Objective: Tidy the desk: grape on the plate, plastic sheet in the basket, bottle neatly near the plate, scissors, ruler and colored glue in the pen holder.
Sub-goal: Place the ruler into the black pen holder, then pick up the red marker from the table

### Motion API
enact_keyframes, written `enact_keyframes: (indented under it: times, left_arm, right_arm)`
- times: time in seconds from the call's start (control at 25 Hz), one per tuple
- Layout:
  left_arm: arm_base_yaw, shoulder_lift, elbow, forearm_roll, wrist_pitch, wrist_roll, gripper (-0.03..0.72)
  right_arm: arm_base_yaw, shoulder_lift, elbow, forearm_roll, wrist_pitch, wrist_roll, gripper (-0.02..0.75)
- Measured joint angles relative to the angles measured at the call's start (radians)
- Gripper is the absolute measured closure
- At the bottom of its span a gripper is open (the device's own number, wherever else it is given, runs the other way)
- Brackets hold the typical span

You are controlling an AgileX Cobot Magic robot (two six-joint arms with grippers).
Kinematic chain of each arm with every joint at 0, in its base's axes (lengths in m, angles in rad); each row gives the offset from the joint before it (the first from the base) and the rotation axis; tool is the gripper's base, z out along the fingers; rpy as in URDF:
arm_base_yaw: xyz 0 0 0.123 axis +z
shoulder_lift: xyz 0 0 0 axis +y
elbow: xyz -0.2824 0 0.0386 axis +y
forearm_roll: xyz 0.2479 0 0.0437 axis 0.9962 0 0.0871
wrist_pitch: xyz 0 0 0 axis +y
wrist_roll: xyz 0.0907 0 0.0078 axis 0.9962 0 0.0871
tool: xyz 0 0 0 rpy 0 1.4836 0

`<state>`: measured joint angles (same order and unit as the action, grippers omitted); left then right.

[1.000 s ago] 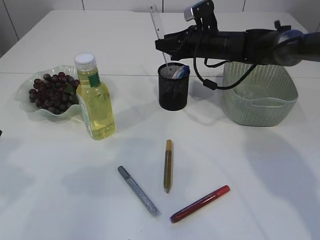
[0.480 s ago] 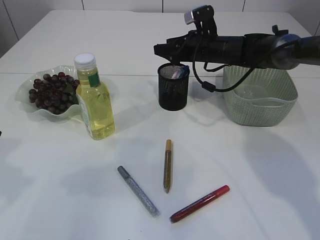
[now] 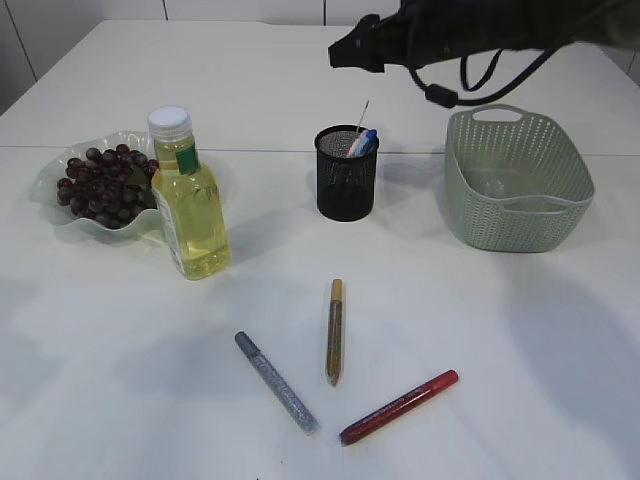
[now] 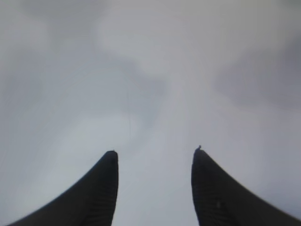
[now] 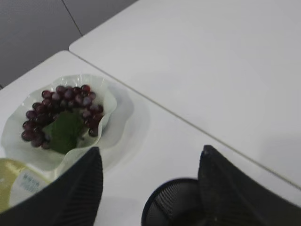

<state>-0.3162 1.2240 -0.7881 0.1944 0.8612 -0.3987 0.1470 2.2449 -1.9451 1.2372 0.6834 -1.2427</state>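
**Right arm raised over the pen holder; three glue pens on the near tabletop**

The right gripper (image 5: 148, 188) is seen high at the far side of the scene, above the black mesh pen holder (image 3: 347, 186), and its fingers (image 5: 80, 188) are spread apart with nothing between them. A ruler (image 3: 361, 118) and a blue-handled item are seen sticking out of the pen holder. The left gripper (image 4: 154, 188) is shown over bare white tabletop (image 3: 500, 330), its fingers apart and empty.

Grapes (image 3: 95, 182) are piled on the pale plate (image 3: 60, 222) at the far left. The bottle (image 3: 188, 200) of yellow liquid is stood upright just right of the plate. The green basket (image 3: 517, 180) is placed at the far right. Near the front, three glue pens are laid flat: silver (image 3: 277, 382), gold (image 3: 336, 331) and red (image 3: 399, 407), apart from one another.
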Motion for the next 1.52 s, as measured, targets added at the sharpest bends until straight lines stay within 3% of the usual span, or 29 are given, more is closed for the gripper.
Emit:
enact_keyframes:
  times: [0.12,0.28,0.44,0.64,0.88,1.32,1.52]
  left_arm:
    - [0.0,0.0,0.0,0.002,0.006,0.0,0.316]
    - [0.0,0.0,0.0,0.006,0.024,0.0,0.316]
    - [0.0,0.0,0.0,0.006,0.037,0.0,0.316]
    - [0.0,0.0,0.0,0.006,0.015,0.002,0.316]
    - [0.0,0.0,0.0,0.006,0.009,0.034,0.316]
    - [0.0,0.0,0.0,0.006,0.046,0.062,0.316]
    - [0.0,0.0,0.0,0.01,0.052,0.066,0.316]
  right_arm:
    - [-0.001,-0.11,-0.002,-0.312,0.108,0.335,0.237]
    - [-0.002,-0.226,-0.002,-0.582,0.339,0.712,0.237]
    - [-0.002,-0.299,-0.002,-0.725,0.524,0.95,0.237]
    - [-0.002,-0.381,0.063,-0.866,0.547,1.11,0.256]
    - [0.049,-0.482,0.276,-1.072,0.552,1.228,0.267]
    - [0.374,-0.515,0.618,-1.117,0.538,1.421,0.268]
    - [0.436,-0.515,0.725,-1.128,0.444,1.469,0.268]
